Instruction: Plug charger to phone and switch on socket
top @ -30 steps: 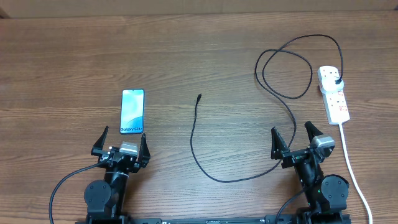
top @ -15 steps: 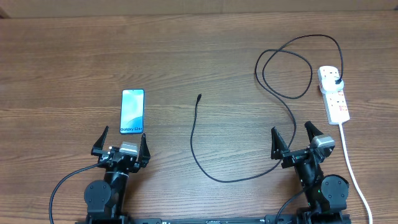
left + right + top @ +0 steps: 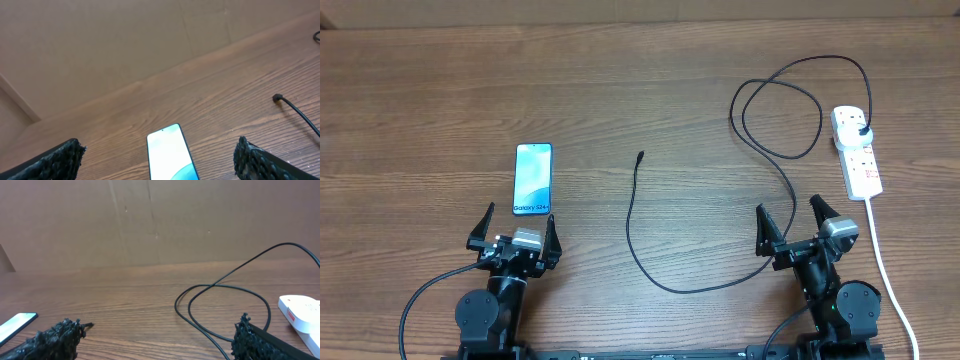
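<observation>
Phone and charger lying untouched, both grippers spread wide and holding nothing.
Overhead: the phone (image 3: 533,179) lies just ahead of the left gripper (image 3: 520,215), apart from it. The charger (image 3: 631,215) curves right of the phone, its tip (image 3: 640,155) loose, its plug in the socket (image 3: 857,150) far right of the phone, past the right gripper (image 3: 787,205). Nothing has shifted since the earlier frame. Left wrist: the phone sits between the fingers (image 3: 57,161), lower end cut off. Right wrist: the phone's corner shows far left, and the socket is cut off, its switches unseen.
</observation>
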